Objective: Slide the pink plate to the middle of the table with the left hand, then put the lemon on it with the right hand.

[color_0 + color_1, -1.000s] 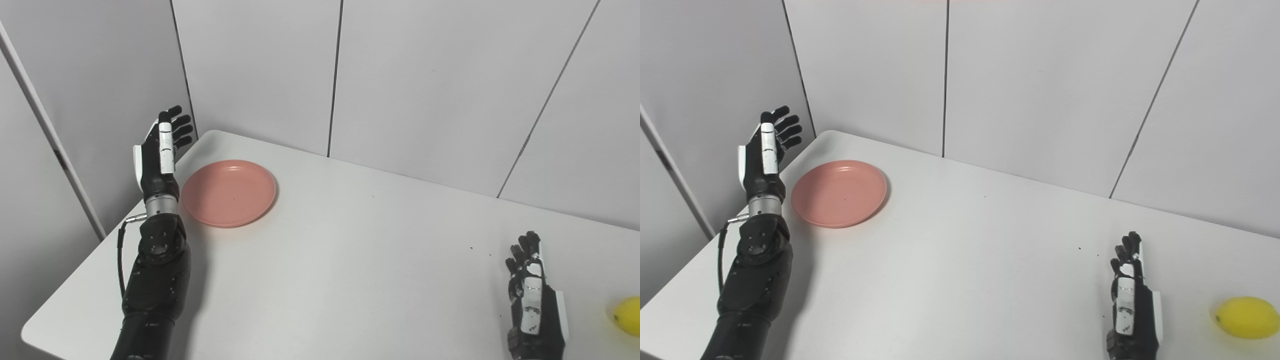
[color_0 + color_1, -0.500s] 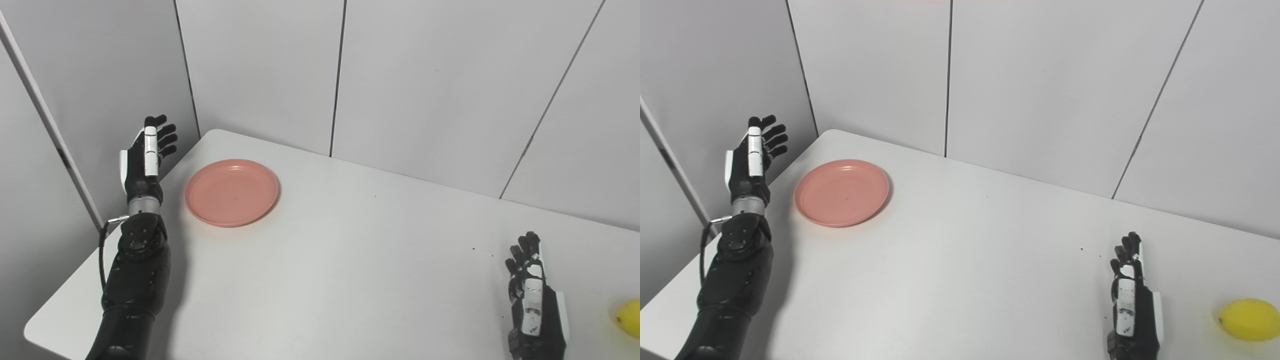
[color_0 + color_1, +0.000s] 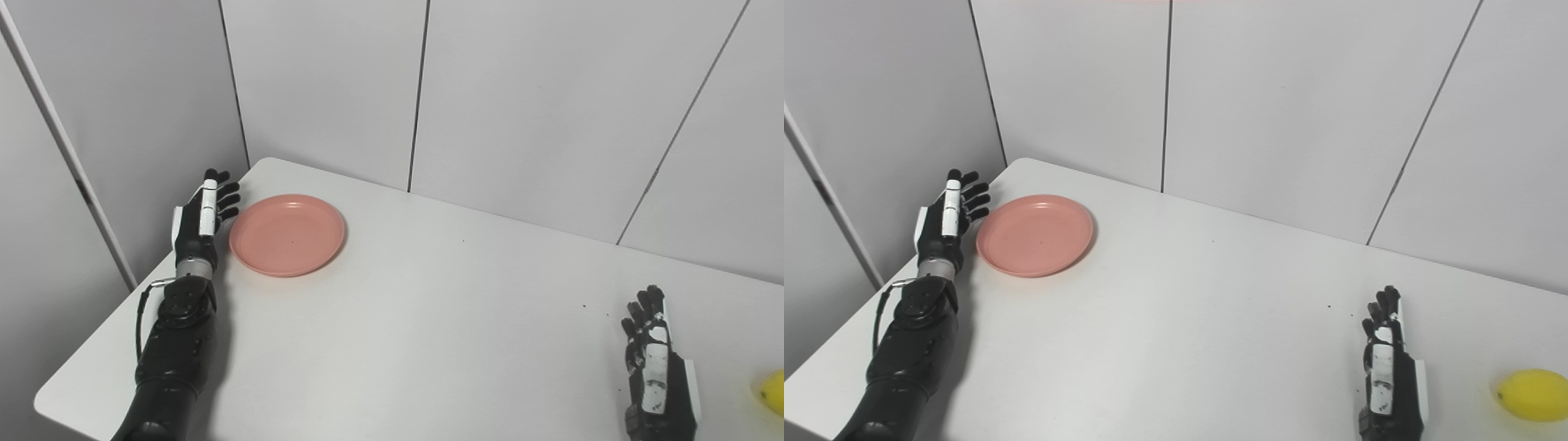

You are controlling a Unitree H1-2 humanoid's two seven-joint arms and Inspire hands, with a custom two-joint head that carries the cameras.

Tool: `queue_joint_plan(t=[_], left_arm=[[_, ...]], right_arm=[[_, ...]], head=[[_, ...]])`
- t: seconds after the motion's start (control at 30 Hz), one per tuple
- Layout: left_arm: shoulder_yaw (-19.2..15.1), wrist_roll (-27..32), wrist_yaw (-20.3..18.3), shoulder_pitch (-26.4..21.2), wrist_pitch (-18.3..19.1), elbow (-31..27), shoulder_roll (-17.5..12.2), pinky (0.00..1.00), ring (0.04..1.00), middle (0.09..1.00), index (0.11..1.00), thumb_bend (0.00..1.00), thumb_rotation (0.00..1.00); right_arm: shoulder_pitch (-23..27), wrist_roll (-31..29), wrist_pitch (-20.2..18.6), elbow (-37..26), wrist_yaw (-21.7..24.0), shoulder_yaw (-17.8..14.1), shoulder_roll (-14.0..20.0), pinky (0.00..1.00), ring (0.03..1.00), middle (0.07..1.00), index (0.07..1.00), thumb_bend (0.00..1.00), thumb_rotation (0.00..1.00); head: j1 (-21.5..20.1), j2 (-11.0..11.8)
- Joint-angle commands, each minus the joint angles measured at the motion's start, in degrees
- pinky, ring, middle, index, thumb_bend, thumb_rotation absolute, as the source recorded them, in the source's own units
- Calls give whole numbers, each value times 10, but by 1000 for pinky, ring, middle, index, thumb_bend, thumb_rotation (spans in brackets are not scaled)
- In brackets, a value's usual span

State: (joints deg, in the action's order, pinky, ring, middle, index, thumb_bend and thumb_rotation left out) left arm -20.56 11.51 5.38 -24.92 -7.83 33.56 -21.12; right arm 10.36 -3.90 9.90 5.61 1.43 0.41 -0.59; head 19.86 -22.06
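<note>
Left hand, fingers spread and empty, stands just beside the plate near the table's left edge; right hand, open and empty, rests near the lemon.

Your left hand stands edge-up at frame left, fingers spread; your right hand rests fingers-apart at lower right.

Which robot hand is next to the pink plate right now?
The left robot hand, open at the pink plate's left rim. The right robot hand rests far off, near the lemon.
</note>
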Motion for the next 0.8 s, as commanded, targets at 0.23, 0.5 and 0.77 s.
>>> queue_joint_plan(t=[0.23, 0.5, 0.77], left_arm=[[18, -9, -18, -20, -44, 18, -10, 797, 800, 800, 797, 653, 1000], [30, -5, -23, -19, -56, 31, -5, 794, 809, 805, 798, 663, 1000], [31, 2, -22, -17, -42, 3, 12, 785, 803, 800, 794, 630, 1000]], right_arm=[[0, 0, 20, -13, 7, -1, 6, 1000, 1000, 1000, 1000, 698, 1000], [-1, 1, 14, -19, 6, -1, 5, 1000, 1000, 1000, 1000, 684, 1000], [0, 0, 8, -20, 5, -1, 5, 1000, 1000, 1000, 1000, 694, 1000]], head=[[0, -3], [0, -4], [0, -7]])
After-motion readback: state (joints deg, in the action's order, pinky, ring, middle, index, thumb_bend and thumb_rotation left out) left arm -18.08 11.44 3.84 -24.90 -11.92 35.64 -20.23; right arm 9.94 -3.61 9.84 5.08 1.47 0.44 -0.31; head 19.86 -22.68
